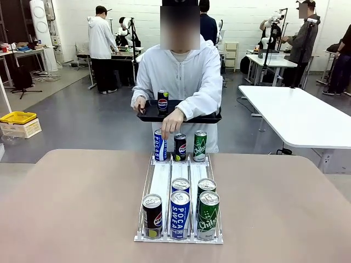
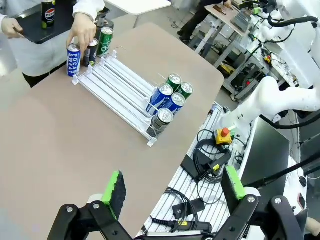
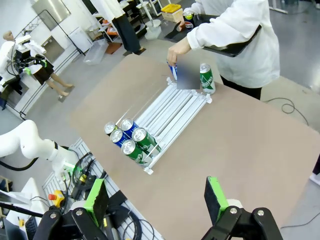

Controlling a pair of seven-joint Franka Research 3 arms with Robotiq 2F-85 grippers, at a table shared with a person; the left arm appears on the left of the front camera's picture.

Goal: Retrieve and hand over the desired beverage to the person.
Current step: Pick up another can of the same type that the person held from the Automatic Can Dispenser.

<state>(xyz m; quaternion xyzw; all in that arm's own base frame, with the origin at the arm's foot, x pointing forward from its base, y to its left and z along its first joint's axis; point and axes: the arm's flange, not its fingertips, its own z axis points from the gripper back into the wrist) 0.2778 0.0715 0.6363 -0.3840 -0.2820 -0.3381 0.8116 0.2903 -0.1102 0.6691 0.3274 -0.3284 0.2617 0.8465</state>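
Left gripper [image 2: 174, 189]: jaws apart, empty. Right gripper [image 3: 156, 199]: jaws also apart, empty. Rack [image 2: 120, 87] lies well ahead of both, with cans [image 2: 167, 100] grouped at its nearer end. Hand [image 1: 173, 121] rests on the far Pocari Sweat can [image 1: 180, 147], probably to lift it out. Tray [image 1: 211, 116] is likely held to receive it.

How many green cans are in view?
3. One green can stands at the rack's far end beside the person's hand; two at its near end, right lane, one behind the other.

— Front view?
— From the near edge of the desk [image 1: 66, 208], facing the person [image 1: 181, 76] across it.
— And the wrist views?
— High, well back — both look down on the same can rack [image 2: 117, 87] [image 3: 175, 107].
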